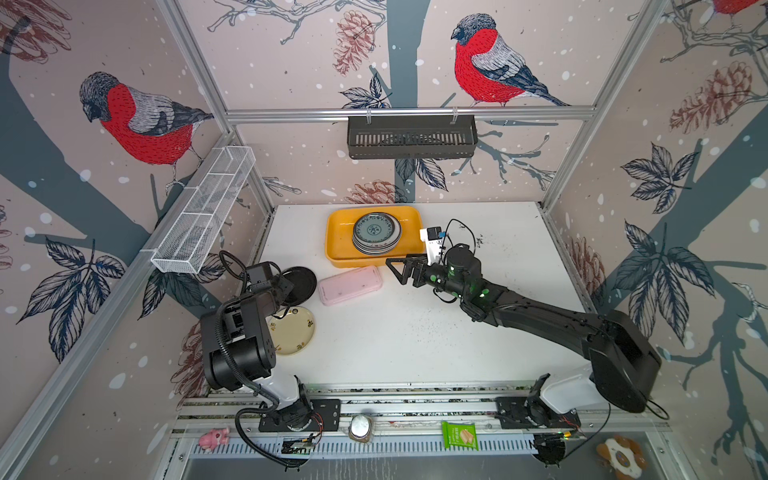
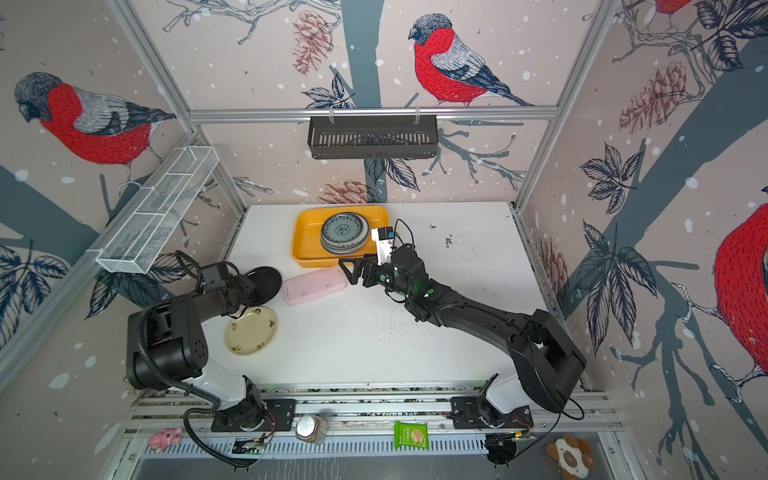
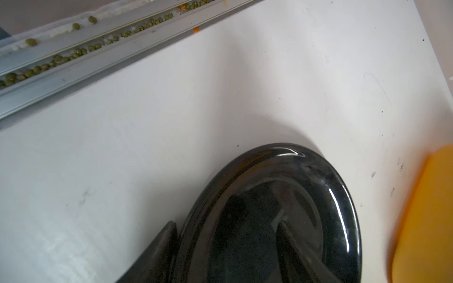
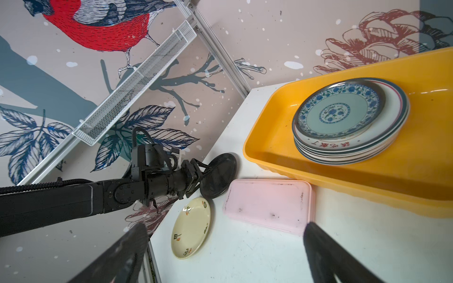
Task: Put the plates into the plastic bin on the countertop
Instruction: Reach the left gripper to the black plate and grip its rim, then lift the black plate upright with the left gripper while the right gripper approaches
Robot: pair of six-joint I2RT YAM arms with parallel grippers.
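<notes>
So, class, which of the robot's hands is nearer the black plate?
Left. The left hand straddles the black plate's rim, a finger on either side. The right hand hangs open beyond the pink box, by the yellow bin's near edge.

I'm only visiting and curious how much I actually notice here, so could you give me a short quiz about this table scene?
1. True or false: the pink box lies on the countertop, outside the plastic bin.
2. Which plate tops the stack in the bin? A. black B. cream C. teal plate
3. How many plates lie outside the bin?
Key: 1. true 2. C 3. two, the black plate and the cream plate.
</notes>
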